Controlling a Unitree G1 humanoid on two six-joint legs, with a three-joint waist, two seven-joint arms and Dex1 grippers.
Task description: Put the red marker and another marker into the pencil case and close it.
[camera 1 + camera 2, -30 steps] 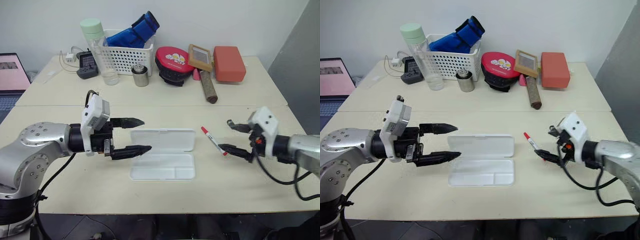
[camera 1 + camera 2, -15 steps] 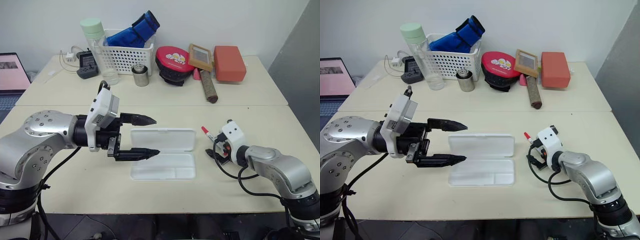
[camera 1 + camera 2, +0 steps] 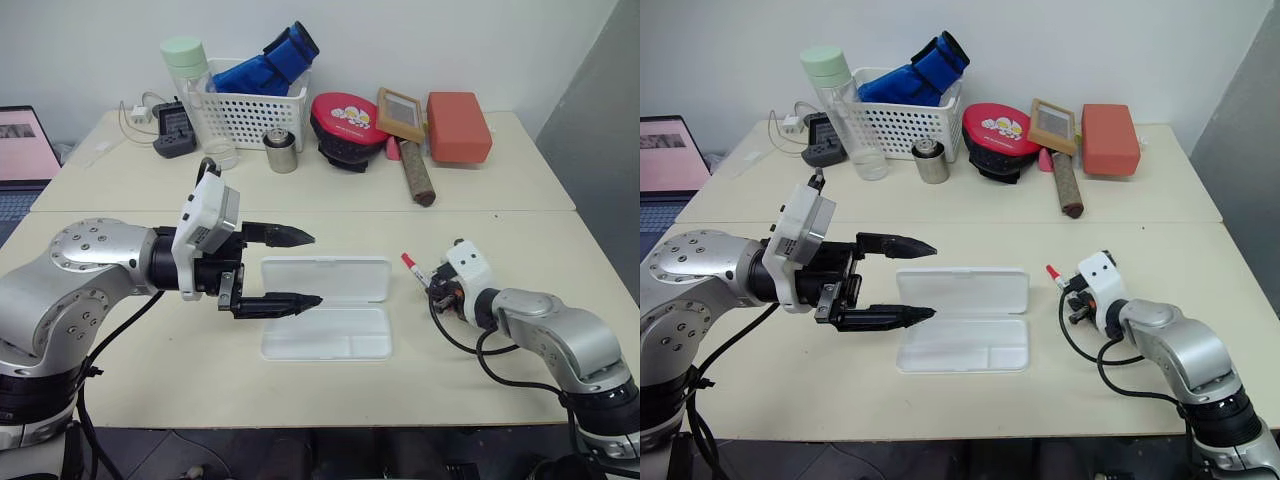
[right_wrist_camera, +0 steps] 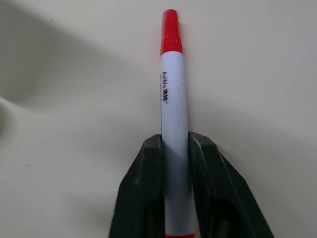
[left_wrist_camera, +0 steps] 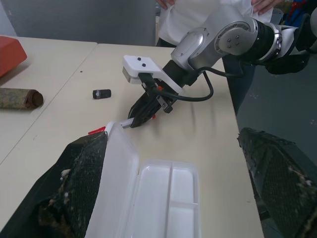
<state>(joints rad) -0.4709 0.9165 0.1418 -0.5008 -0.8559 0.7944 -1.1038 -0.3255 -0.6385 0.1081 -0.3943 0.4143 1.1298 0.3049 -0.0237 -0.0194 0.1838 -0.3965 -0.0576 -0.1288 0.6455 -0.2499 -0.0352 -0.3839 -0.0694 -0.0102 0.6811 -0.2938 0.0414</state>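
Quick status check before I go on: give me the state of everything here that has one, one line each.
pencil case: open, lid laid flat on the table, tray empty.
red marker: capped, lying on the table, pinched between the right fingers.
right gripper: shut on the red marker's barrel.
left gripper: open, empty, hovering at the case's left end.
laptop: open, screen lit.

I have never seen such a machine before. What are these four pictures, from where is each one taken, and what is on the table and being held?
This is a humanoid robot with two arms. Two pictures come from its head, looking down at a table. Two come from cameras on its wrists. On the table lies an open white pencil case. The right end effector is shut on the red marker, which lies on the table. The left end effector is open beside the case. Behind stand a basket, a bottle and other items.
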